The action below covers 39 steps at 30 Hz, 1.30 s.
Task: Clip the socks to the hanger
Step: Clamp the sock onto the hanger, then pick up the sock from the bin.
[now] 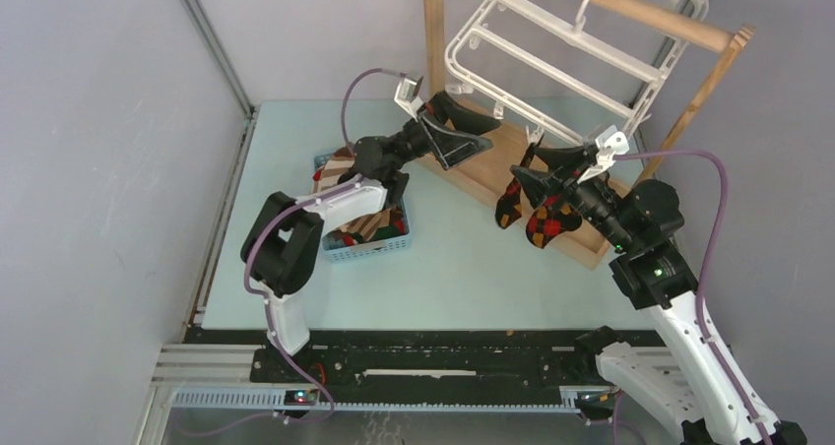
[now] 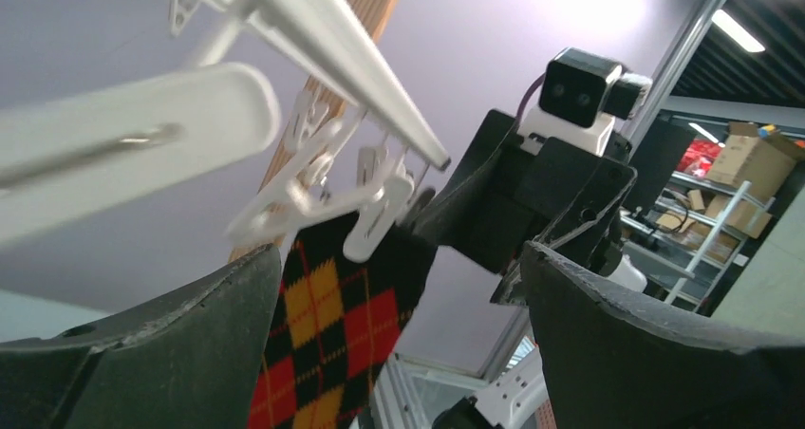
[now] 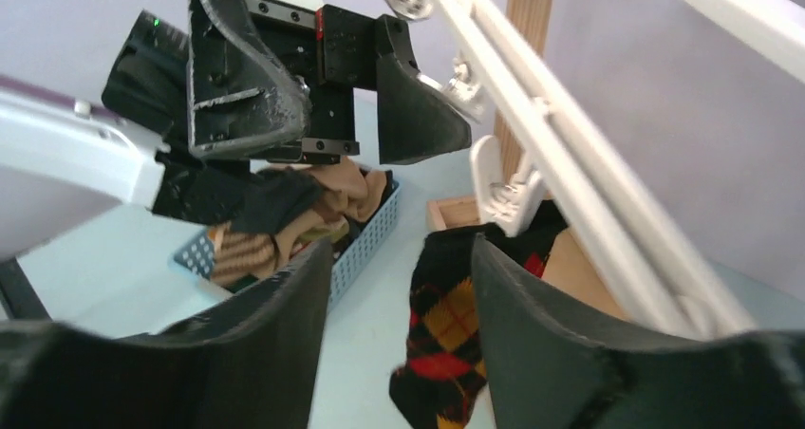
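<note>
Sock (image 2: 332,344), black argyle, hangs by its top edge from a clip (image 2: 375,215) under the hanger (image 2: 351,73) rail. The left jaws are spread wide and empty just before it. The right jaws stand apart on either side of the hanging sock and do not seem to squeeze it. So one clipping looks done, while most clips are bare. More socks (image 3: 256,253) wait in the basket (image 1: 366,254) by the table's (image 1: 443,287) left edge, so much work is left. The left wrist view best shows the clip biting the fabric. The top view alone shows the hanger on the stand (image 1: 640,10) at the far edge, and how few clips are used.
</note>
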Available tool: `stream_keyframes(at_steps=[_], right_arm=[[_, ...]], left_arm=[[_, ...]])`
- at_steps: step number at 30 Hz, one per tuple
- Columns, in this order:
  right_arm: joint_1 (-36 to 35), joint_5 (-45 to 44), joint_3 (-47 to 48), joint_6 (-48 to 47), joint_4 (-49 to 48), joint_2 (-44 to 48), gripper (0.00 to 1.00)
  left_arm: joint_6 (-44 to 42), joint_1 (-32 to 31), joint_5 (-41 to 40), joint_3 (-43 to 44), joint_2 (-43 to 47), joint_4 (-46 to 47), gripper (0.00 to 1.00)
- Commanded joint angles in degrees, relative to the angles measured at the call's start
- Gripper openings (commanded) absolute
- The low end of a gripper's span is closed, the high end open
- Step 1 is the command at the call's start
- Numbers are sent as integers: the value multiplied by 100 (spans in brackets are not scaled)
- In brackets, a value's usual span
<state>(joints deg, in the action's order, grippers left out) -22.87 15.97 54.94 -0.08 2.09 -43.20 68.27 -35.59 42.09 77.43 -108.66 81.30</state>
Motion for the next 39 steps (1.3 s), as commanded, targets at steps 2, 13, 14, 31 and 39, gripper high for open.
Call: stream_keyframes(at_steps=[2, 13, 14, 31, 39], right_arm=[[195, 851, 162, -667, 891, 359, 70], [1385, 2522, 149, -1511, 3014, 1197, 86], [1547, 2688, 149, -1507, 3204, 1260, 87], [2123, 2910, -111, -2040, 4852, 1369, 88], [2102, 2448, -258, -2387, 5105, 1262, 88]], left_arm=[[-522, 110, -94, -1050, 740, 69, 100], [-2520, 222, -501, -2924, 2656, -2266, 100], [-2997, 224, -663, -2941, 2995, -3025, 100], [-4840, 1393, -3787, -1493, 4617, -10838, 100], [-4671, 1854, -4835, -1437, 4291, -10871, 96]])
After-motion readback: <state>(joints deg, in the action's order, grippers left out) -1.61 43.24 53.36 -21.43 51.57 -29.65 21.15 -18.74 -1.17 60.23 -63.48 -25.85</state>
